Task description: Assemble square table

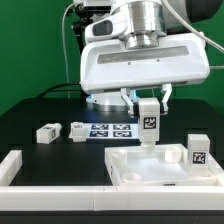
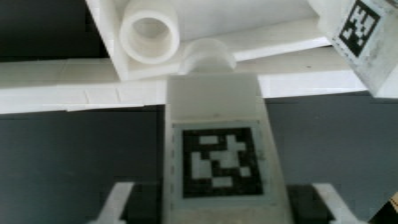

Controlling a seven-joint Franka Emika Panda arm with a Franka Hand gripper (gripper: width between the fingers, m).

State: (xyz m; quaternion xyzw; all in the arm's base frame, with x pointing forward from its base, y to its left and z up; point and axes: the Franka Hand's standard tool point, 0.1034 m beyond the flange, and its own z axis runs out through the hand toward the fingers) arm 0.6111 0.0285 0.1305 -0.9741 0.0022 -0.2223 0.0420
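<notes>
The pincer (image 1: 148, 104) clamps the held leg (image 1: 148, 124) upright just above the tabletop (image 1: 135, 172), near a corner socket (image 2: 150, 38). The standing leg (image 1: 198, 150) looks already seated. Two spare legs (image 1: 47, 132) lie on the surface (image 1: 30, 112), not yet fitted.

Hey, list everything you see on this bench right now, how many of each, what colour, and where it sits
tabletop: one, white, at the front, below the held leg
legs: four, white with black-and-white tags; a held leg upright over the tabletop, one standing on the tabletop at the exterior view's right, two lying on the table at the exterior view's left
marker board: one, white with tags, flat behind the tabletop
fence bars: at least two, white, along the front and the exterior view's left
table: one, black, under everything
backdrop: one, green, behind
tool: one, white, shut on the held leg
</notes>
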